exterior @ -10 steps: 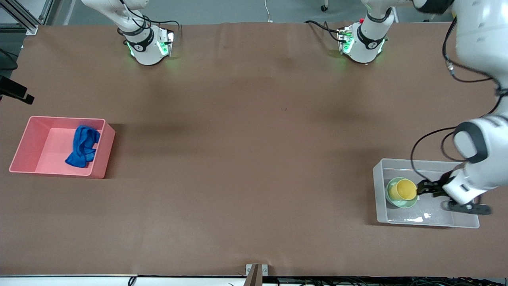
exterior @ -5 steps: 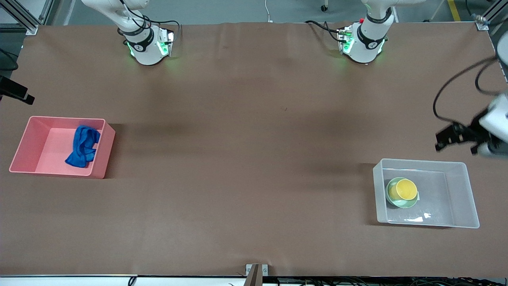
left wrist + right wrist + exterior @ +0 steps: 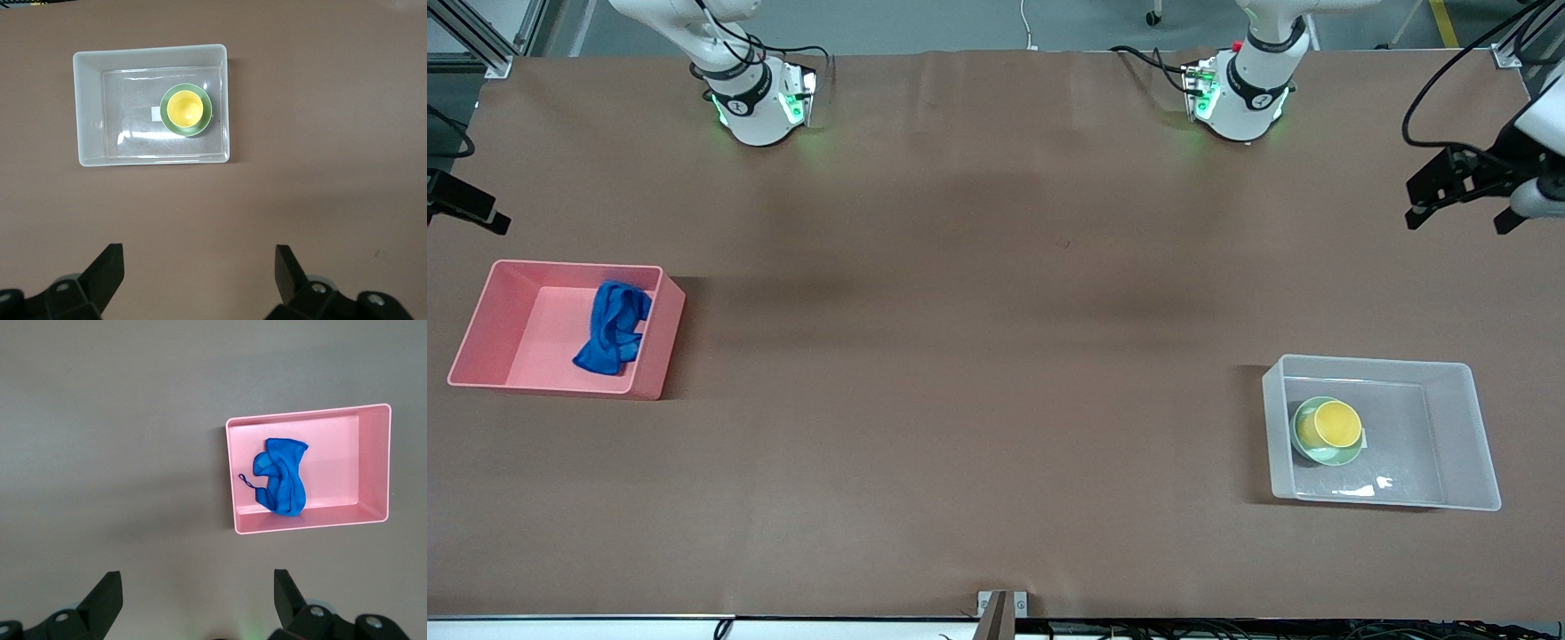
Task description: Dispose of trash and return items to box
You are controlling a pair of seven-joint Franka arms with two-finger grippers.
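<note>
The yellow cup stands in the mint-green bowl inside the clear box, toward the left arm's end of the table. In the left wrist view the cup, the bowl and the box lie far below. My left gripper is open and empty, high over bare table beside the box. The blue fabric lies in the pink bin, also in the right wrist view. My right gripper is open and empty, high up beside the pink bin.
A white label shows on the box floor beside the bowl. The brown table cover stretches between the two bins. The arm bases stand along the edge farthest from the front camera. The right gripper shows only partly in the front view.
My left gripper was at the cup inside the box; it has let go, risen out and moved off toward the robots' edge. The cup stays in the bowl. The right arm barely moved.
</note>
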